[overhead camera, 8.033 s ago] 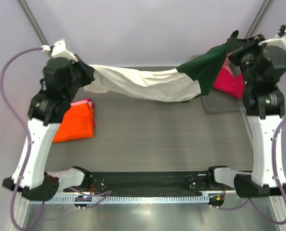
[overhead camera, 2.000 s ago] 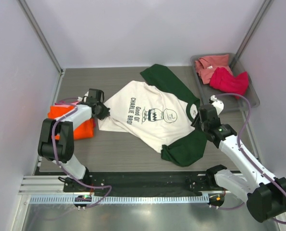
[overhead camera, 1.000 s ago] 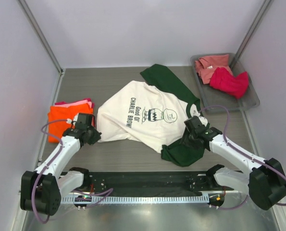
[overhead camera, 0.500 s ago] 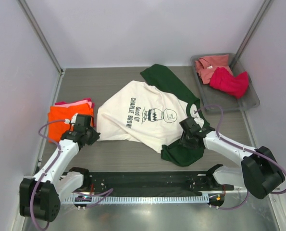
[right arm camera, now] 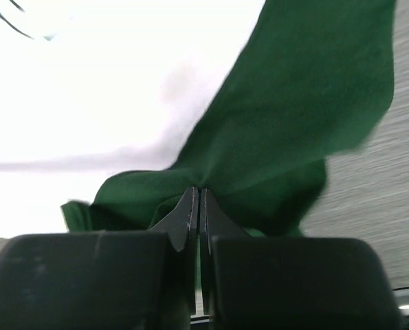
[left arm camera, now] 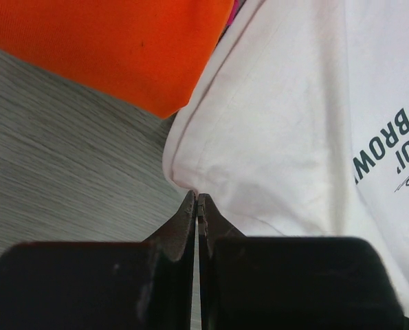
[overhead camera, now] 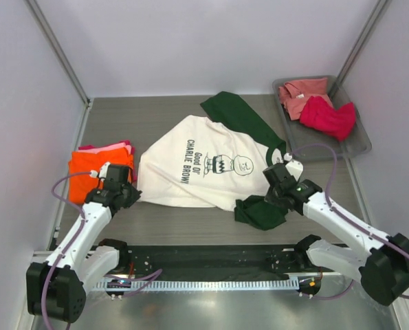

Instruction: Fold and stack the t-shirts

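T-shirts: one cream, three stacked (orange over pink over magenta), two in tray

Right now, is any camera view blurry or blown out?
Right wrist: the tee is blown out to flat white, and the table is streaked with blur. Left wrist: sharp, with the print readable. Top view: even light, crisp.

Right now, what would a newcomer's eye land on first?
A cream t-shirt with green sleeves and a cartoon print lies spread out in the middle. The left gripper pinches its near hem corner, the right gripper its bunched near sleeve. A folded orange shirt sits at left; a red shirt and a pink shirt lie in a tray far right.
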Controlling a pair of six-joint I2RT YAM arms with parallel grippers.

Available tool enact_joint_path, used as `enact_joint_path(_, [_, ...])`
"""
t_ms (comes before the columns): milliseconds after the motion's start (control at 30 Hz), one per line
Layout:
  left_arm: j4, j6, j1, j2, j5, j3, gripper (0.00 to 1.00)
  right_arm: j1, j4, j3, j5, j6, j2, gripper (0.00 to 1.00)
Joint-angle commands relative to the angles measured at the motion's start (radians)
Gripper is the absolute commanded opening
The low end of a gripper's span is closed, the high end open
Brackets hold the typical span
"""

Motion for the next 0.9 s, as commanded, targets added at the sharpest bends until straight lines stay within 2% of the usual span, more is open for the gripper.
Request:
enact_joint_path(0, [-0.017, 0.003, -0.001, -0.009, -0.023, 0.018, 0.0, 0.005, -0.138, 0.093, 0.137, 0.022, -0.098, 0.02])
enact_joint_path(133, [-0.021, -0.003, -0.002, -0.026, -0.021, 0.019, 0.0, 0.005, -0.159, 0.094, 0.121, 0.037, -0.156, 0.03])
enact_joint_path(233, [-0.027, -0.003, -0.002, -0.031, -0.015, 0.025, 0.0, 0.005, -0.153, 0.087, 0.112, 0.03, -0.144, 0.11])
enact_joint_path(433, [-0.058, -0.009, -0.002, -0.043, -0.029, 0.047, 0.0, 0.005, -0.071, 0.045, 0.036, 0.013, -0.074, 0.08])
enact_joint_path(633, [-0.099, -0.017, 0.004, -0.071, -0.085, 0.102, 0.0, 0.005, 0.037, 0.079, 0.01, -0.015, 0.063, 0.08])
enact_joint_path(733, [-0.09, -0.012, 0.042, -0.034, -0.093, 0.139, 0.0, 0.005, 0.084, 0.133, 0.023, -0.03, 0.161, 0.06])
enact_joint_path(867, [-0.053, -0.003, 0.12, 0.088, -0.046, 0.176, 0.0, -0.004, 0.124, 0.203, 0.064, -0.035, 0.276, 0.06])
